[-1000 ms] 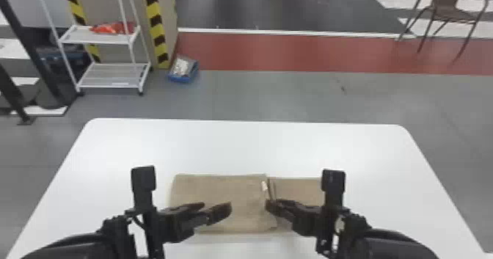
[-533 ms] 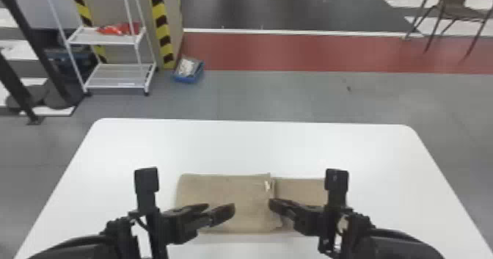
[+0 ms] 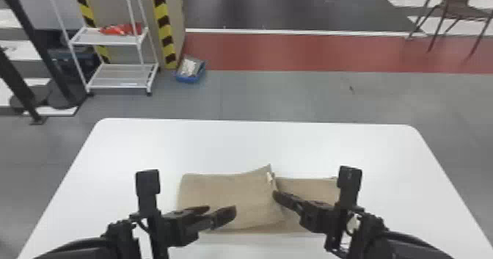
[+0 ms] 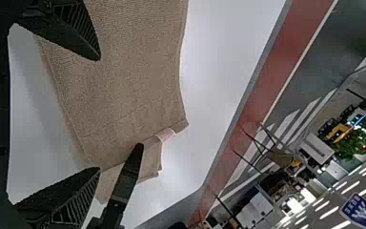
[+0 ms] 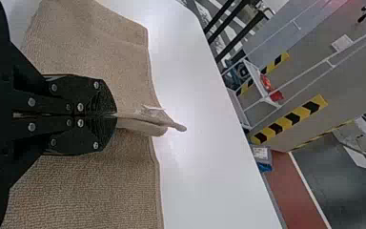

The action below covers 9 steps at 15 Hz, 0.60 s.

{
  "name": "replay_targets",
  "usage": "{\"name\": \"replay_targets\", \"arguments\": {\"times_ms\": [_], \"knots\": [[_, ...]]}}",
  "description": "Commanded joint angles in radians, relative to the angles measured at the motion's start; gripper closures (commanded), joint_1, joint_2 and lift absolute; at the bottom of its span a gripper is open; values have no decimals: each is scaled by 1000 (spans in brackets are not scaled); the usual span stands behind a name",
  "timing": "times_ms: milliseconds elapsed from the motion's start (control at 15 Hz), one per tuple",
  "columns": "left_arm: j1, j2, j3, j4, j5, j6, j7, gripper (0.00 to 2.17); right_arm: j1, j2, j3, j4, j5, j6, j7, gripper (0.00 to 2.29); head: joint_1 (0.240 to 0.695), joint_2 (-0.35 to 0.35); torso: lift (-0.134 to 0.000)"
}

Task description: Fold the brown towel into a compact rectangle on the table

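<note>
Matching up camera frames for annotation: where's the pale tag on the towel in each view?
Head view: pale tag near the far corner of the towel's upper layer, beyond the right tool.
Left wrist view: tag on the towel's edge, near the right tool's tip.
Right wrist view: tag on the pinched ridge, just past the right tool's tips.
Shared landmark: red floor strip beyond the table.
</note>
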Motion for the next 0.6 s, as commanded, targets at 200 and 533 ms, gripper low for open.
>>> {"name": "replay_targets", "arguments": {"times_ms": [200,533], "knots": [[3,0,-3,-16,-2,8,5,63,92,2,-47,-154,-47,38,6,1288,695,-34,0],[11,-1,-6,-19,-2,8,6,63,166,2,-122,-290,-108,96,30,1288,695,-66,0]]}}
